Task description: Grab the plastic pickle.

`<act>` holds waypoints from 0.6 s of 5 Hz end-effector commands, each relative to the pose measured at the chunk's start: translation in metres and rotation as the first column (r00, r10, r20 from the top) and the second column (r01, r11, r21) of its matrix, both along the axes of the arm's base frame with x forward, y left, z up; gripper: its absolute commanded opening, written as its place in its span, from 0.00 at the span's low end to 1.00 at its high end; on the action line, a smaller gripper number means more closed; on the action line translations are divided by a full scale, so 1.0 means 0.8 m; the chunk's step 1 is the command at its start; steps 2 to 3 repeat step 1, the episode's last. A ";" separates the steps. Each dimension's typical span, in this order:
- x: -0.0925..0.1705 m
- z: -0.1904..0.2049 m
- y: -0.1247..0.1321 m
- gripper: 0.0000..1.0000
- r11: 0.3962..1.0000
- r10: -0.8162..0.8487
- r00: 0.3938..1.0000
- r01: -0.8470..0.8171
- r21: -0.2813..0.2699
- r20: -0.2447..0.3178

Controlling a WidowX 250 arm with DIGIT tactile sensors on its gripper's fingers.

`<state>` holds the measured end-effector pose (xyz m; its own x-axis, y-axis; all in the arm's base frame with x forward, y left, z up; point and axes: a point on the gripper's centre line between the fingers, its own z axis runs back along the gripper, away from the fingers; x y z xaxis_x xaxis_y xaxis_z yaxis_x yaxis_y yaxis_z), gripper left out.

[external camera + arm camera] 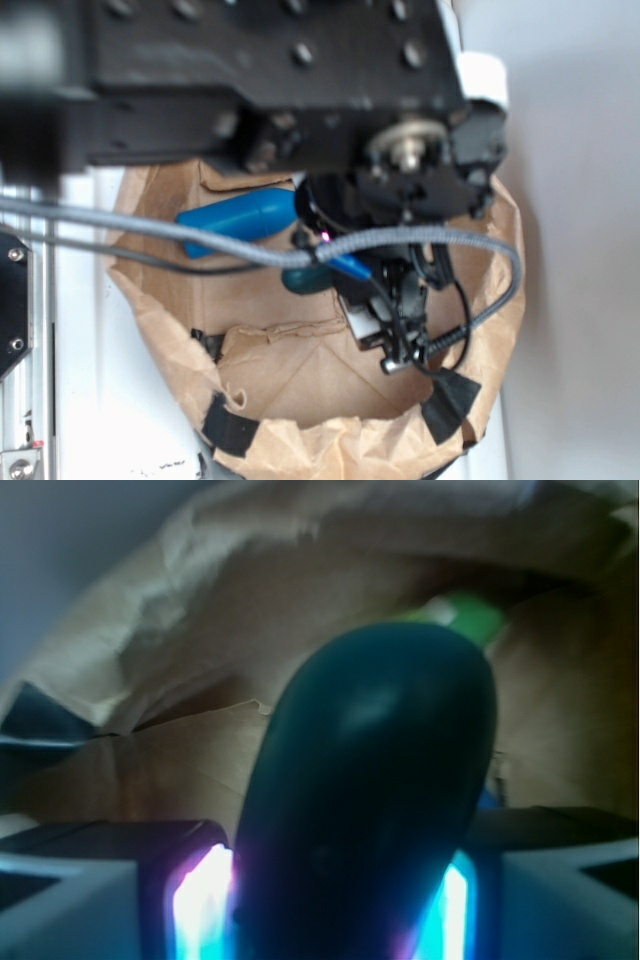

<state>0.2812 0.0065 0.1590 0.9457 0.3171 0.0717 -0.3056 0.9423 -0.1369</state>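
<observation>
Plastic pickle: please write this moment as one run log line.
plastic pickle | between glowing fingers | gripper shut on it | inside paper bag

The arm (270,80) is matte black, its broad upper block blurred and studded with round dark screw heads. At its right end sits a round silver hub (408,148) with a pale central shaft, framed by black housing, with a white patch just above and to the right. A grey braided cable (200,238) crosses from the left and loops round on the right; thinner black wires (462,300) curl beside it. The gripper (340,900) has pale grey fingers (70,905) with dark tops, their inner pads (205,905) glowing white, cyan and pink.
</observation>
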 end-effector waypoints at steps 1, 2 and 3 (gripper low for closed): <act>-0.004 0.032 0.023 0.00 0.992 0.044 0.993 -0.056 0.109 0.113; -0.004 0.032 0.023 0.00 0.992 0.044 0.993 -0.056 0.109 0.113; -0.004 0.032 0.023 0.00 0.992 0.044 0.993 -0.056 0.109 0.113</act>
